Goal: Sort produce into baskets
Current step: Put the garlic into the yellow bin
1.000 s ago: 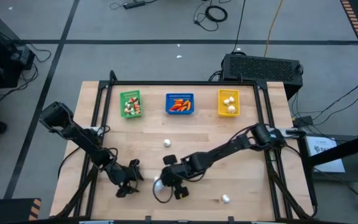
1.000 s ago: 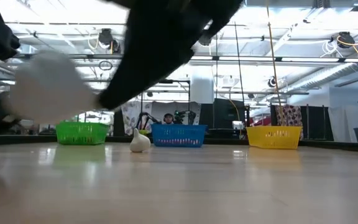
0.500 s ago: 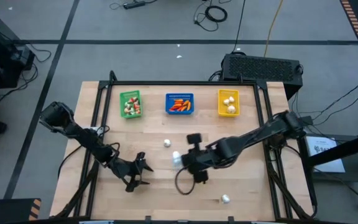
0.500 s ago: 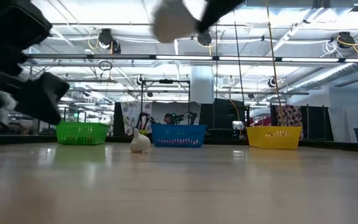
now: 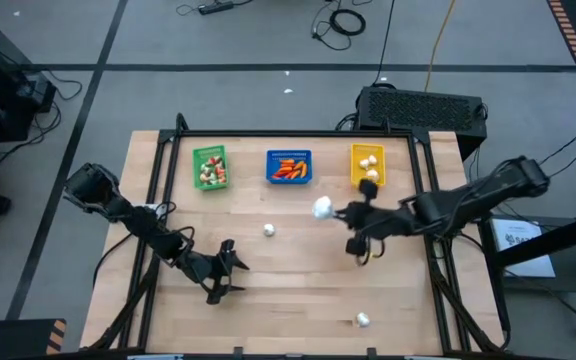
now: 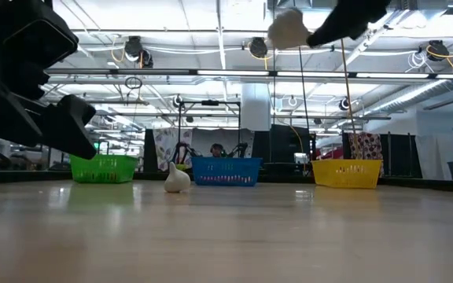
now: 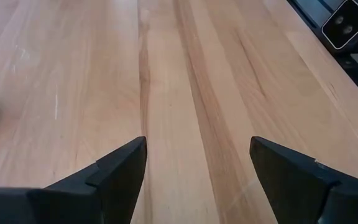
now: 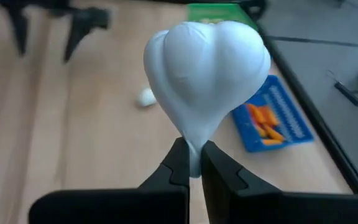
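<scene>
Right gripper (image 8: pixel 191 163) pinching garlic (image 8: pixel 205 74) by its stem, aloft | left gripper (image 7: pixel 194 174) wide, empty | baskets partly filled | two bulbs left on table (image 5: pixel 298 300)

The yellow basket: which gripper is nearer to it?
Right. The right gripper, holding a white garlic bulb, is just in front of the yellow basket; the left gripper is far off.
</scene>
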You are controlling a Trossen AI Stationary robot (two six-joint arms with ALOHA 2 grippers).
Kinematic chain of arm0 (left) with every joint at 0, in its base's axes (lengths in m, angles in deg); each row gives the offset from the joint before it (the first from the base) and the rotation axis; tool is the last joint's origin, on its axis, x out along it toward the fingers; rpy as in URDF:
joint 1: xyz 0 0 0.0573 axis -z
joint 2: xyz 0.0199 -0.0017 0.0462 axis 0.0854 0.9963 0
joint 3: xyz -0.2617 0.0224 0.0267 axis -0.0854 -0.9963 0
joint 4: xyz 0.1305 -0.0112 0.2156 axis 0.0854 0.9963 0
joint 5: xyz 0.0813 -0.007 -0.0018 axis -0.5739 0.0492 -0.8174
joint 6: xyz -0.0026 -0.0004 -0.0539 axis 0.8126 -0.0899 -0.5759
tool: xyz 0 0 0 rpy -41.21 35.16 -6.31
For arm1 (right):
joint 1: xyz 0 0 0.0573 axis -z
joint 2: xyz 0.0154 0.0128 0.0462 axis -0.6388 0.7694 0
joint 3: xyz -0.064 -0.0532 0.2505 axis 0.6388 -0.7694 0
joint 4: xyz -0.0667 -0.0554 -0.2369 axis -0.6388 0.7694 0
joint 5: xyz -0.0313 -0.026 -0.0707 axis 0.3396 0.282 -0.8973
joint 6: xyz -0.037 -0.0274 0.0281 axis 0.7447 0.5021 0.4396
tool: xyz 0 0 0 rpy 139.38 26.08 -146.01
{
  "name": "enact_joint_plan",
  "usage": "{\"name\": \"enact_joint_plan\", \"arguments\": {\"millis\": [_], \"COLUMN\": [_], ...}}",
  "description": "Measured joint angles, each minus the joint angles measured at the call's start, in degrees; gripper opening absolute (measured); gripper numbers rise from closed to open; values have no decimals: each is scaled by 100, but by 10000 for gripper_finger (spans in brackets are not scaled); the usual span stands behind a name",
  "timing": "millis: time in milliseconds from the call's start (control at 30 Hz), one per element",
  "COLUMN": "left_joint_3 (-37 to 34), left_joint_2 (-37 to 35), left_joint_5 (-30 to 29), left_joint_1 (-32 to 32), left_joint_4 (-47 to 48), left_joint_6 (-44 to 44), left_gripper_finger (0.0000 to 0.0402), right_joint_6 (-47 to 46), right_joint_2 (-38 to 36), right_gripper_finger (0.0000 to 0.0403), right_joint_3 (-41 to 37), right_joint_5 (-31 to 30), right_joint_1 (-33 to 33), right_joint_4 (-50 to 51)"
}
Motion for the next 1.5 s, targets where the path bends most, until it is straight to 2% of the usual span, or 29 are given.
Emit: {"name": "enact_joint_plan", "arguments": {"millis": [200,400,500,667,800,967,1367,1500], "left_joint_3": [0,-2,51,61,61,60,57,24], "left_joint_2": [0,-35,-382,-1282,-1906,-2303,-2871,-3149], "left_joint_5": [-4,7,191,223,101,-22,-82,-172], "left_joint_1": [0,-48,-172,-453,-714,-908,-1016,-1012], "left_joint_4": [0,-230,-483,-188,174,477,1641,1944], "left_joint_6": [-25,137,551,1148,1480,1658,1620,1491], "left_gripper_finger": [294,294,294,294,294,294,294,294], "right_joint_6": [-525,-741,-735,-639,-519,-364,-157,-375], "right_joint_2": [-857,-1144,-1185,-1252,-1260,-1257,-1651,-2011], "right_gripper_finger": [11,11,11,11,11,11,11,11], "right_joint_3": [-571,-673,-673,-673,-673,-673,-680,-1021], "right_joint_5": [-596,-616,-603,-529,-192,529,916,930], "right_joint_1": [242,572,785,1230,1677,2235,2778,2975], "right_joint_4": [-24,1,65,342,570,777,1107,1024]}}
